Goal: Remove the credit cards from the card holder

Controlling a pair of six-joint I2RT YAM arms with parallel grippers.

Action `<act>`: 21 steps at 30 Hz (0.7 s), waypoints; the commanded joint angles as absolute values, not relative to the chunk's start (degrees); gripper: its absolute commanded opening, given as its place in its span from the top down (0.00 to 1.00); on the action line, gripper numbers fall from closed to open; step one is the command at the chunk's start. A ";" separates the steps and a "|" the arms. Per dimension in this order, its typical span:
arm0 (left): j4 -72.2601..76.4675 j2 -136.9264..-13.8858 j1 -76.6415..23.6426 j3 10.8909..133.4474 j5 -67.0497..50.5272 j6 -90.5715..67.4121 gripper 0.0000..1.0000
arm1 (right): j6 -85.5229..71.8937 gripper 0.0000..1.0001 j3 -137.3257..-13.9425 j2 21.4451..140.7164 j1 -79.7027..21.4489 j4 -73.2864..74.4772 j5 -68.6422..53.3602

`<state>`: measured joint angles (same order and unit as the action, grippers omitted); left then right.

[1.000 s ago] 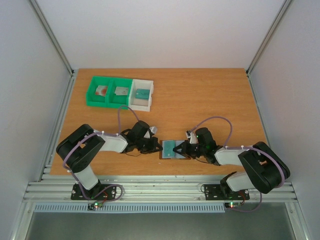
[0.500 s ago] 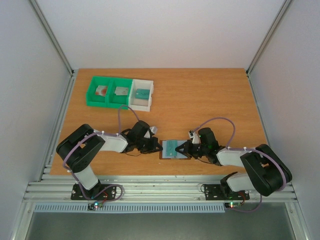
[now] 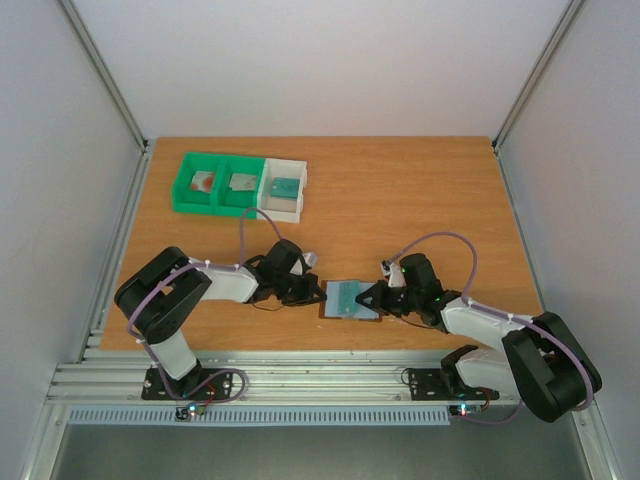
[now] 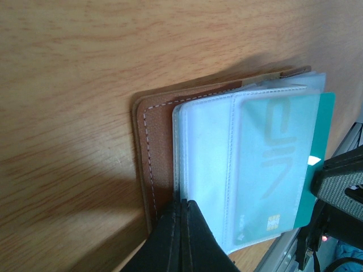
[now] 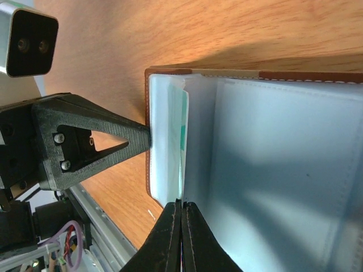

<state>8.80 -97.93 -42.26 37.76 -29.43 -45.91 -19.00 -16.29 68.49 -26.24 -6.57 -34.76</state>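
This is a robotics lab test cell. A wooden bench (image 3: 400, 190) is boxed in by plain white panels (image 3: 320, 60) on aluminium profile posts (image 3: 108, 75). The left arm (image 3: 165, 300) and right arm (image 3: 530, 355) are bolted to a slotted aluminium rail (image 3: 320, 372), with purple cables (image 3: 440, 237) looping over them. A green bin (image 3: 205, 207) and a white bin (image 3: 281, 209) stand at the back.

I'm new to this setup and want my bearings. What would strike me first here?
The left gripper and the right gripper, both shut, meet at an open brown card holder near the table's front edge, where a teal card pokes from clear sleeves. Far left, a green bin and a white bin hold loose cards.
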 commanded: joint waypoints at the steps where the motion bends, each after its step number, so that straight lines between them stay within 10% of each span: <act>1: 2.26 -100.13 -42.97 37.94 -28.24 -43.83 1.00 | -20.70 0.99 -16.72 72.27 -25.84 -12.47 -38.16; 21: 2.46 -100.57 -43.59 39.67 -28.75 -44.47 1.00 | -11.48 0.99 -25.33 53.58 -25.80 23.84 -22.44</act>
